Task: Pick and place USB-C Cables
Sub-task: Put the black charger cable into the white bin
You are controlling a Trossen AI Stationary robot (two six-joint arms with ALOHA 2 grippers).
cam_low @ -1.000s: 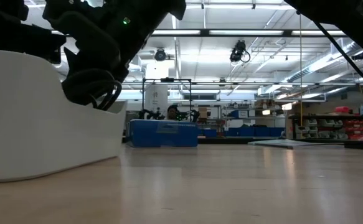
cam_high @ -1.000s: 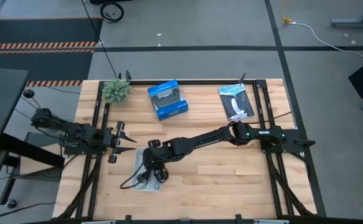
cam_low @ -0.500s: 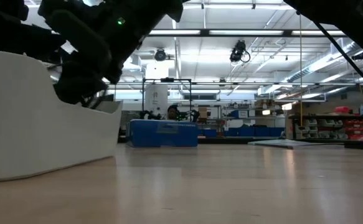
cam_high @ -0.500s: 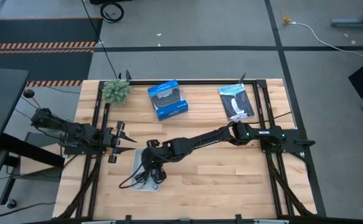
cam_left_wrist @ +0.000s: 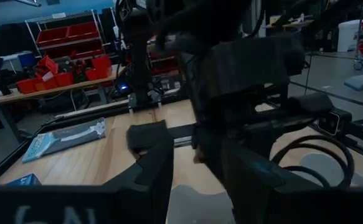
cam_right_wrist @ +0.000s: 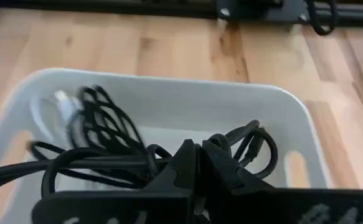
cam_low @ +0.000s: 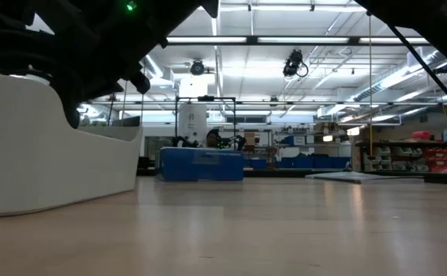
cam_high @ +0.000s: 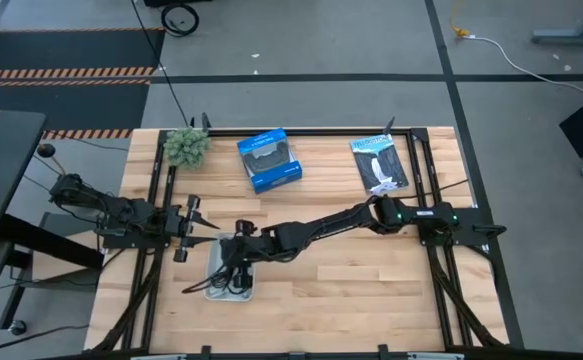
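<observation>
Pale wooden counter carries a white plastic tray at 7 o'clock, holding tangled black USB-C cables. Right tool, fingers pressed together, hangs above the tray; black cable is still in its grip. Left tool waits at 9 o'clock, fingers spread.

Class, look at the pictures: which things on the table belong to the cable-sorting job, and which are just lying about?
Part of the job:
- black cables, lying in the tray
- white cable, also in the tray
- white tray
- right gripper, over the tray

Just lying about:
- blue box at the far edge
- flat packet
- small green plant
- left gripper, waiting beside the tray
</observation>
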